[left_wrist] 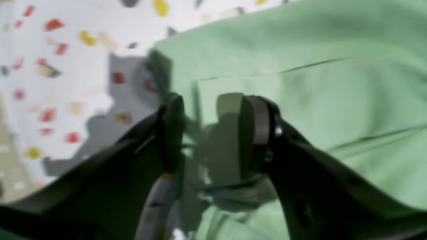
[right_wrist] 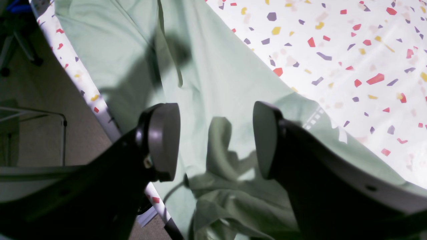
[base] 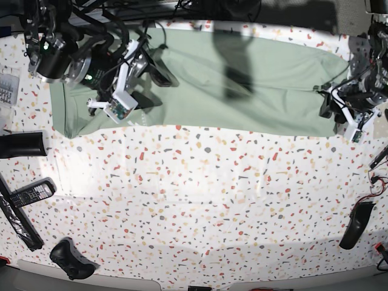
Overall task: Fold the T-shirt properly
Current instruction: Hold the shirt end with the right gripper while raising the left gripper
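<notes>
The T-shirt (base: 242, 79) lies spread in a long band across the far side of the speckled table (base: 200, 200), reaching its far edge. The right gripper (right_wrist: 216, 141) hangs with jaws wide apart and empty above rumpled cloth near the table edge. The left gripper (left_wrist: 211, 133) stands open over the shirt's other end, gripping nothing.

The base camera is looking straight down from high above, taking in the whole table (base: 200, 200) and both arms. The left wrist camera is sitting just behind the left claw (left_wrist: 211, 130), peering close along it at the shirt (left_wrist: 300, 83) edge. The right wrist camera is riding behind the right claw (right_wrist: 217, 140), farther from the shirt. All three views are sharing the shirt and speckled table
</notes>
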